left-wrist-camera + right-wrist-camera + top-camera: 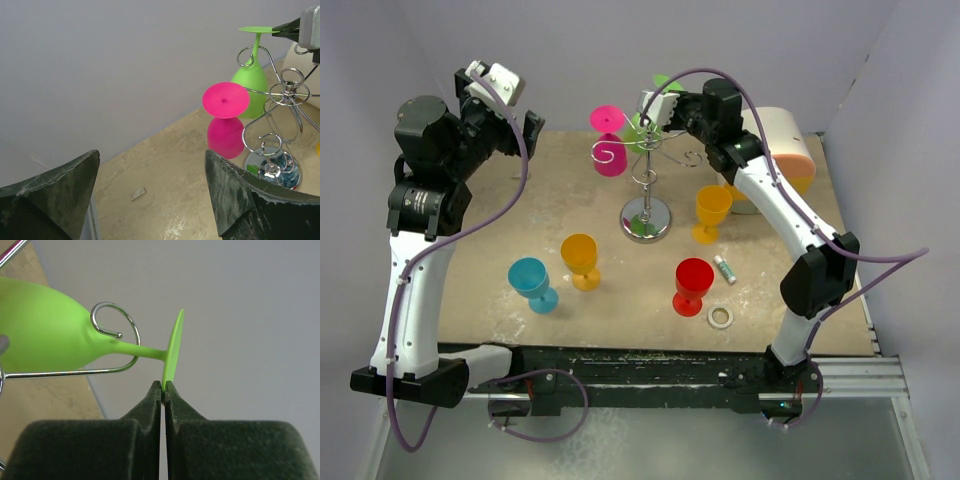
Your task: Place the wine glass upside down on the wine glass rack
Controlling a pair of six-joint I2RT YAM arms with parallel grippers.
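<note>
**Item:** green wine glass [45, 332]. Probably light plastic, stiff and smooth, so the thin edges may slip.
**Location:** upside down, stem lying in a curled arm of the wine glass rack [288, 91], bowl hanging below, foot uppermost.
**Hold:** right gripper [163, 386], jaws pinched tight on the rim of the foot. This is a slim purchase, and the stem looks the surer place.
**Left gripper** [151, 156]: jaws wide, holding nothing, well apart from the rack.
**Neighbour:** pink glass [226, 100], hung likewise.
</note>
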